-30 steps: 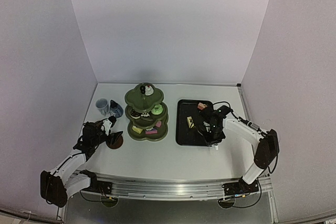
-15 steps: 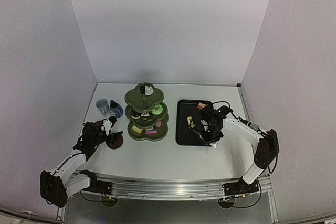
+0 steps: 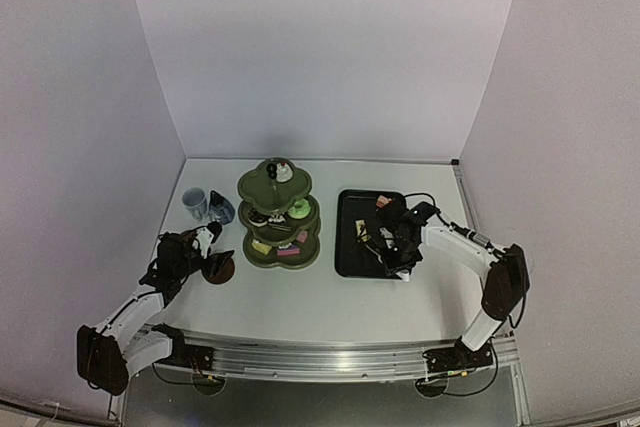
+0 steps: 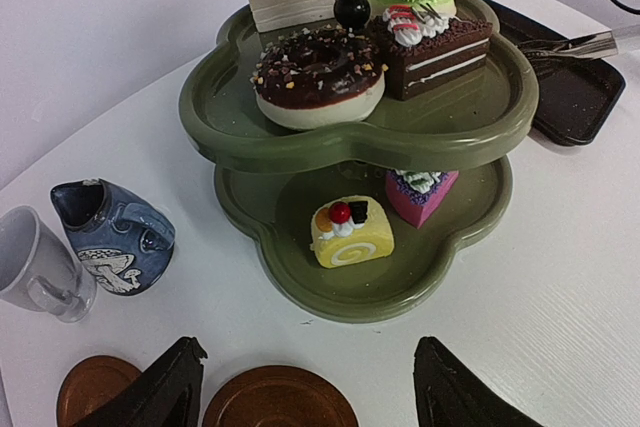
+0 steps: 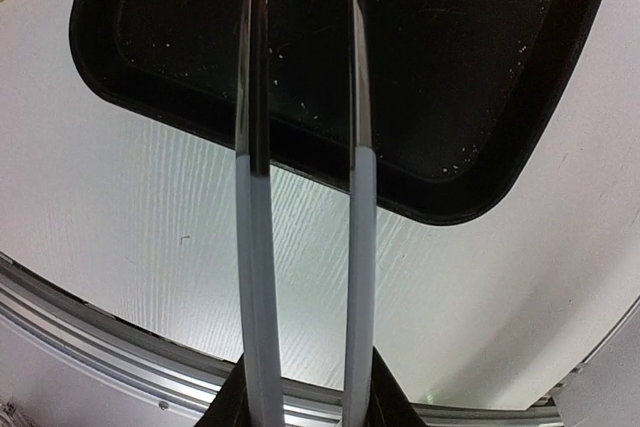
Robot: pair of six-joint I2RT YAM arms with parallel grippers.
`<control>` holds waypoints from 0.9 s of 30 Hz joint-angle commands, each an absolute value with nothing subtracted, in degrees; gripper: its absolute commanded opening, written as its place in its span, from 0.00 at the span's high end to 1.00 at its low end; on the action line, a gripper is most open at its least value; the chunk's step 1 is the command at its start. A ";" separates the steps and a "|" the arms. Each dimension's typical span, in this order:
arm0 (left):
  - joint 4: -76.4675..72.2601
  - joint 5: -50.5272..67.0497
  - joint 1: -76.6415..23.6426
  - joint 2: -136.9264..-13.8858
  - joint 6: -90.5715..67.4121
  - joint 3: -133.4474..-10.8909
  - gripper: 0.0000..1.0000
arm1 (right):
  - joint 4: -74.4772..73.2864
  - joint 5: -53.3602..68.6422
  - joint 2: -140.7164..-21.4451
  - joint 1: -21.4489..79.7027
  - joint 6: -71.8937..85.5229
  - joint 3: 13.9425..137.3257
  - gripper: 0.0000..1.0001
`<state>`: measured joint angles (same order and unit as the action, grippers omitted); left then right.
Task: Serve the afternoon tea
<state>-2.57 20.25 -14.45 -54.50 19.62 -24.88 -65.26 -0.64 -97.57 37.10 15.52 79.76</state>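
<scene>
The olive-green three-tier stand (image 3: 280,213) holds several cakes; the left wrist view shows its lower rim (image 4: 392,303), a yellow roll (image 4: 350,232), a pink cake (image 4: 420,195), a chocolate doughnut (image 4: 318,72) and a brown slice (image 4: 432,47). The pale cup (image 3: 194,203) and dark-blue pot (image 3: 221,209) stand left of it. My left gripper (image 3: 213,247) is open, its jaws either side of a brown saucer (image 4: 280,405); a second saucer (image 4: 95,387) lies to its left. My right gripper (image 3: 400,243) is shut on thin white tongs (image 5: 255,197) over the black tray (image 3: 352,247).
Two small cakes (image 3: 384,203) (image 3: 362,232) lie on the black tray, whose near edge (image 5: 450,197) is under the tongs. White walls close the table at the back and sides. The metal rail (image 3: 320,357) runs along the near edge.
My right gripper with the tongs has shifted a little up and left over the tray. The left arm has not moved.
</scene>
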 commanded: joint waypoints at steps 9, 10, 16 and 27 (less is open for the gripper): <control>-4.19 19.47 -14.20 -54.16 20.24 -24.92 0.28 | -59.25 -2.13 -100.59 37.33 16.87 83.90 0.78; -4.18 19.52 -14.19 -54.20 20.26 -24.90 0.28 | -59.22 -2.35 -100.82 37.27 16.85 84.14 0.81; -4.21 19.70 -14.17 -54.33 20.27 -25.04 0.27 | -59.17 -3.01 -102.59 37.29 16.99 85.32 1.00; -4.20 19.51 -14.17 -54.49 20.31 -25.27 0.28 | -57.67 -6.60 -97.96 37.30 17.51 87.11 1.00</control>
<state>-2.57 19.70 -14.44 -54.50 19.70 -24.88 -60.44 -3.36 -102.20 37.17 16.55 83.81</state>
